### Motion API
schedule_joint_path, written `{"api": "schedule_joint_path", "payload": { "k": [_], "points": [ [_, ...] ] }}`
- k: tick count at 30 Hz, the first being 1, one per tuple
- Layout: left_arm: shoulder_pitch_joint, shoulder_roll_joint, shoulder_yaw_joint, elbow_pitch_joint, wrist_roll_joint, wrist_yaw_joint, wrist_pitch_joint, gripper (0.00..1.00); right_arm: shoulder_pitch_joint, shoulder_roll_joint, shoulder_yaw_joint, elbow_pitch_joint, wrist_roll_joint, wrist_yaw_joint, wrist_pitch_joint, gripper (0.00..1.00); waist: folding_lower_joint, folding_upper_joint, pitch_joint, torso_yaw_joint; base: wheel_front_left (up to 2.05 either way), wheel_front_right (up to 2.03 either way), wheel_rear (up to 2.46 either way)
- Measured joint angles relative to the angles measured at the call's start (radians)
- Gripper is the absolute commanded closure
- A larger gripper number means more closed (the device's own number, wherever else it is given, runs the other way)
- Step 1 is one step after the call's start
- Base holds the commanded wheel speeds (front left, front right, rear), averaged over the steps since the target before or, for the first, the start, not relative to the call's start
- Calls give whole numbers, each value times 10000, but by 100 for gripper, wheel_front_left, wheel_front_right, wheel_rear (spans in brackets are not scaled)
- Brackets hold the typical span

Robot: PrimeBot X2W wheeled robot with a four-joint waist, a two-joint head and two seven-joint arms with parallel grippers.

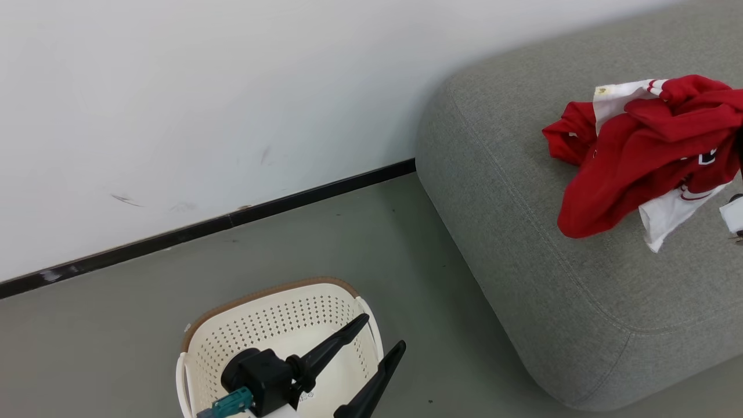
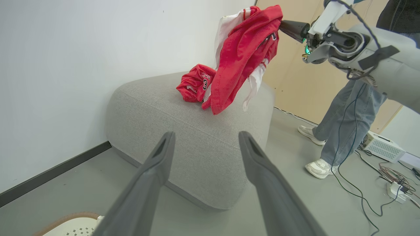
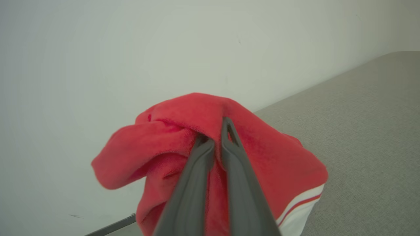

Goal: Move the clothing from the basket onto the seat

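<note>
Clothing over seat; basket on floor

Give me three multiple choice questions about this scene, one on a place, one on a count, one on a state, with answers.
1. Where does the crumpled red garment printed with a 3 lie? A on the grey woven sofa seat; B on the grey floor; C in the white perforated basket.
2. How many red garments are in sight? A one; B two; C three.
3. How do the right gripper's jaws stand? A wide open; B shut on the hanging red garment with white trim; C shut on nothing.
Answers: 1 A, it rests on the seat's top. 2 B, one lies, one hangs. 3 B, red cloth is pinched between them.
</note>
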Motion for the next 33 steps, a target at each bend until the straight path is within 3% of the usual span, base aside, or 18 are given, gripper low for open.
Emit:
{"api": "schedule_joint_path", "payload": {
  "k": [10, 33],
  "points": [
    [-2, 105, -38, -33, 0, 0, 88, 0, -1562, -500, -828, 1168, -82, 0, 1034, 100, 0, 0, 211, 183, 0, 0, 0],
    [-17, 508, 15, -512, -2, 2, 454, 0, -4029, -807, -1929, 2357, -736, 0, 1676, 100, 0, 0, 1345, 687, 0, 0, 0]
  ]
}}
